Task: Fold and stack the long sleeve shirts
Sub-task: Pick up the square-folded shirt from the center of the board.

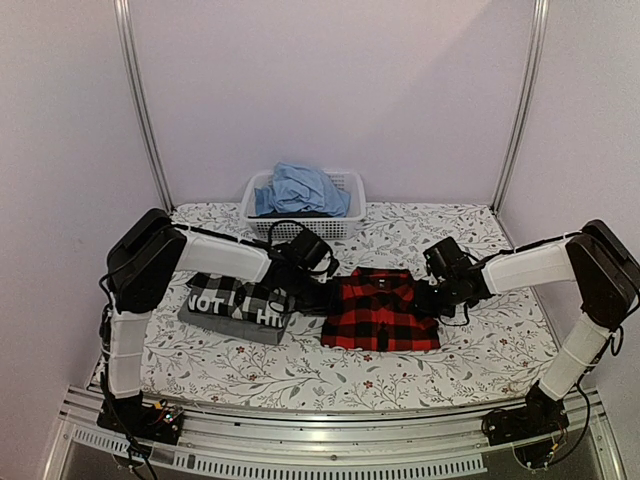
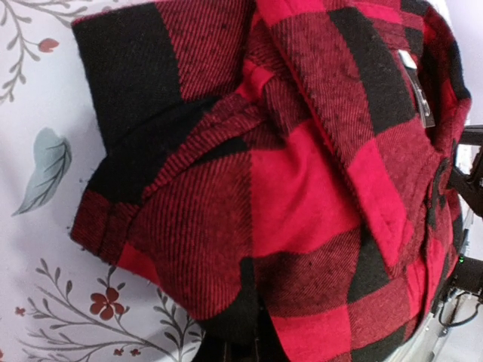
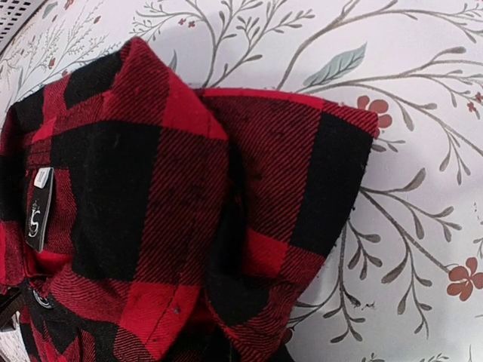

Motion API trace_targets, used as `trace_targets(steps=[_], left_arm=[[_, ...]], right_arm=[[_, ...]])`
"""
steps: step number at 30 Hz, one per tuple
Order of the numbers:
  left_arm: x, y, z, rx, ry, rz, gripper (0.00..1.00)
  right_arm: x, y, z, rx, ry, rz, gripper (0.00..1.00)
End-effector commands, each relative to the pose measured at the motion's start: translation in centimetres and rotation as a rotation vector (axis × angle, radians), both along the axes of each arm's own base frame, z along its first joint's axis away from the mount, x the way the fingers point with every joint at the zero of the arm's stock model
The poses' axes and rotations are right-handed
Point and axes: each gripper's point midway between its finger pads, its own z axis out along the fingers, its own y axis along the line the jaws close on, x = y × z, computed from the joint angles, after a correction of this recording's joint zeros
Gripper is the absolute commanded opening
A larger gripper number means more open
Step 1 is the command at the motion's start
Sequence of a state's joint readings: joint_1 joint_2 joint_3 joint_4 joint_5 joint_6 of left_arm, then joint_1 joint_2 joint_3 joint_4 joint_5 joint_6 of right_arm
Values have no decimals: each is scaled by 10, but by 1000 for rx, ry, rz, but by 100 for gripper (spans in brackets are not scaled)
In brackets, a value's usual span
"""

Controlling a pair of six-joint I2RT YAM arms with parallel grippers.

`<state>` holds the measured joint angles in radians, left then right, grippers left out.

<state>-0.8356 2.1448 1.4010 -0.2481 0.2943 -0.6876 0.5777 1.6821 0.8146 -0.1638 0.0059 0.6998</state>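
Red-and-black flannel shirt pinched at its two side edges by the grippers.
The shirt is laid folded on the flowered table, right of centre. Its left side edge is clamped by the left gripper and its right side edge by the right gripper, each with jaws pressed together on bunched cloth. Just beside it on the left, a black-and-white check shirt and a dark grey lettered shirt are piled together. At the far edge a white basket is set, with crumpled blue cloth heaped in it above the rim.
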Motion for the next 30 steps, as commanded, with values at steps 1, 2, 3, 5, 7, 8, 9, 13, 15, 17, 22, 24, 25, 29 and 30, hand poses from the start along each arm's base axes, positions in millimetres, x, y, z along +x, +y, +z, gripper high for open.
trace_targets(steps=[1, 2, 3, 5, 7, 8, 9, 13, 15, 17, 22, 24, 25, 29, 30], left_arm=[[-3, -8, 21, -15, -33, -18, 0], [-1, -8, 27, -21, -45, -17, 0], [0, -9, 34, -26, -56, -18, 0], [2, -9, 47, -36, -79, -22, 0], [4, -8, 57, -37, -93, -25, 0], [5, -8, 62, -36, -99, -28, 0], [4, -8, 66, -36, -104, -32, 0], [6, -2, 86, -25, -140, -37, 0], [6, 2, 97, -24, -153, -39, 0], [6, 6, 108, -24, -166, -40, 0], [6, 28, 139, -14, -208, -26, 0], [8, 43, 150, -8, -223, -10, 0], [9, 52, 155, 0, -229, -3, 0], [15, 95, 169, 35, -245, 45, 0], [17, 107, 172, 45, -247, 62, 0]], right_arm=[[-11, 15, 9, 65, 20, 44, 0], [-10, 18, 16, 80, 8, 44, 0], [-10, 19, 22, 89, -3, 45, 0], [-7, 22, 39, 113, -39, 45, 0], [-5, 22, 51, 118, -60, 40, 0], [-5, 23, 55, 118, -65, 41, 0], [-4, 24, 59, 121, -71, 43, 0], [-4, 36, 77, 147, -99, 60, 0], [-4, 43, 88, 162, -113, 68, 0], [-3, 51, 101, 178, -131, 78, 0], [3, 82, 139, 236, -188, 110, 0], [4, 101, 152, 269, -206, 132, 0], [4, 111, 159, 287, -215, 145, 0], [8, 154, 175, 359, -231, 181, 0], [9, 165, 181, 383, -242, 193, 0]])
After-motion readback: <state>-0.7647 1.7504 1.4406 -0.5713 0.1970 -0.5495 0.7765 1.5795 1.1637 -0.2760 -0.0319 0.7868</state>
